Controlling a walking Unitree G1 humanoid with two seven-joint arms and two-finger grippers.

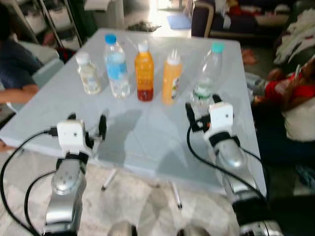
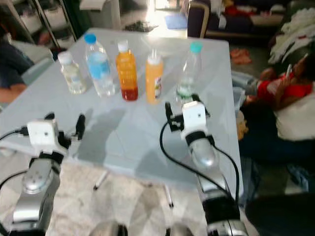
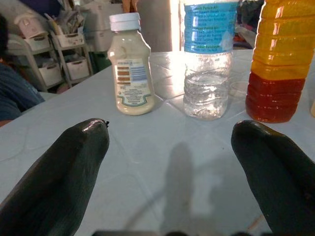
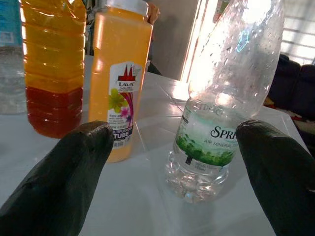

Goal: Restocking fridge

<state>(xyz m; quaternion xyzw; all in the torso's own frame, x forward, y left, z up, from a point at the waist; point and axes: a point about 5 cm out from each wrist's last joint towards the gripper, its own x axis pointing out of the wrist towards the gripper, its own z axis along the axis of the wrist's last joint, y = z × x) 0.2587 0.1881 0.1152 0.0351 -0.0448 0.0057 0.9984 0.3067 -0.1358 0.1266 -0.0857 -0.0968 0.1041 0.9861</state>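
Bottles in a row across the far half of the pale blue table (image 1: pixel 147 142), five, all upright: small cream-coloured bottle (image 1: pixel 88 73) with white cap at the robot's left end, blue-capped water bottle (image 1: pixel 116 66), amber bottle (image 1: pixel 144 71) with a red layer at its base, orange Lava bottle (image 1: pixel 172 78), then the clear Sprite mineral water bottle (image 1: pixel 206 76) with teal cap at the right end.

Right gripper (image 1: pixel 202 115) low over the table, fingers spread wide and empty. Sprite bottle straight ahead between the two black fingers (image 4: pixel 69 182) in the right wrist view, near but not touching; Lava bottle just beside it toward the robot's left. Long axis of the bottle vertical, fingers level with its lower body, so a short forward reach should set the jaws around it.

Left gripper (image 1: pixel 88 129) near the table's front edge, likewise spread and empty, facing the gap between the cream-coloured bottle and the blue-capped one, well apart from both.

Right arm clearly nearer its target. Probably the first pick; fridge not seen. Seated people at both sides of the table.
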